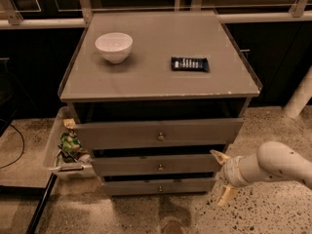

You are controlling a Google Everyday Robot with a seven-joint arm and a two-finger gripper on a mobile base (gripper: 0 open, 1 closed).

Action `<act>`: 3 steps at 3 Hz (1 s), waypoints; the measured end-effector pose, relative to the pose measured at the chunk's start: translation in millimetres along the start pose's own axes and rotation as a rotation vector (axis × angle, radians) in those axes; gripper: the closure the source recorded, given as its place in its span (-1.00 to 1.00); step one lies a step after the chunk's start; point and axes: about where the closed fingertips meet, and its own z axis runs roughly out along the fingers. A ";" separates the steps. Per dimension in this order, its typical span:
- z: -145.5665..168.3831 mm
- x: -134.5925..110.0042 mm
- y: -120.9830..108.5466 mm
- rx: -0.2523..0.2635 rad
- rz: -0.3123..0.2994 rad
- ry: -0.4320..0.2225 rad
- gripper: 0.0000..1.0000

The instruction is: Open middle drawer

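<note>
Tool (222, 176) right of middle drawer (131, 165)

A speckled floor (273, 213) is surrounding the grey cabinet (156, 77), with dark panels (278, 57) standing behind it under a pale rail (263, 17). Dim, warm light is covering the scene. The gripper (222, 175) is hovering over the floor, just beside the cabinet's lower front.

Grey middle drawer (160, 165), white bowl (114, 47), dark blue packet (190, 64), speckled floor (273, 213); the cream gripper (219, 177) sits just right of it.
</note>
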 end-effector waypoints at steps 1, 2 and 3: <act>36.1 2.8 1.2 0.039 -0.111 -0.043 -1.00; 61.7 -2.7 -6.7 0.071 -0.182 -0.080 -1.00; 67.8 -4.8 -7.2 0.068 -0.193 -0.075 -1.00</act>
